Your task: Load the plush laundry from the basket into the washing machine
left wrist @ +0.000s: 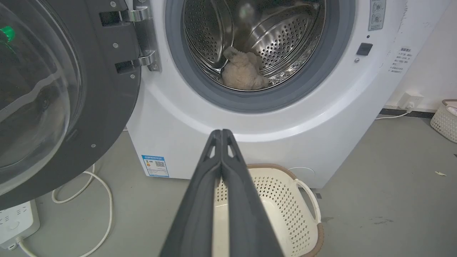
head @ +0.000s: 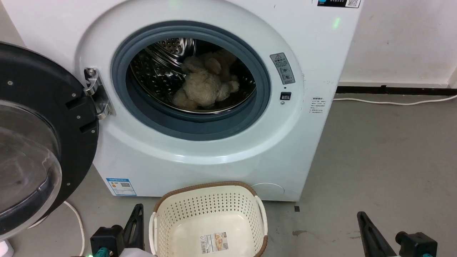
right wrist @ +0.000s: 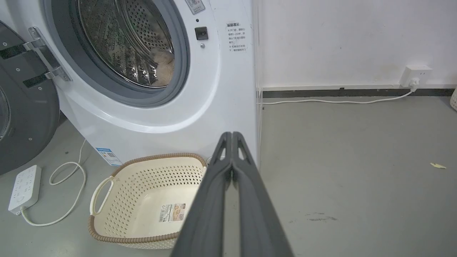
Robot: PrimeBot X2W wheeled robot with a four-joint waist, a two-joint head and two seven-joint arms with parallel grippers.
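Note:
The plush laundry (head: 205, 84) lies inside the steel drum of the washing machine (head: 200, 153), also seen as the plush laundry (left wrist: 242, 71) and a sliver of the plush laundry (right wrist: 164, 64). The round black door (head: 39, 132) hangs open at the left. The basket (head: 210, 217) sits on the floor before the washer with nothing in it but its label sticker; it is the basket (right wrist: 142, 200) too. My left gripper (left wrist: 221, 132) is shut, held just to the basket's left. My right gripper (right wrist: 231, 135) is shut, to the basket's right.
A white power strip (right wrist: 24, 186) and its looping cable (right wrist: 69, 185) lie on the grey floor left of the washer. A wall socket (right wrist: 414, 75) with a cord sits at the right wall. Another pale basket (left wrist: 445, 119) stands far right.

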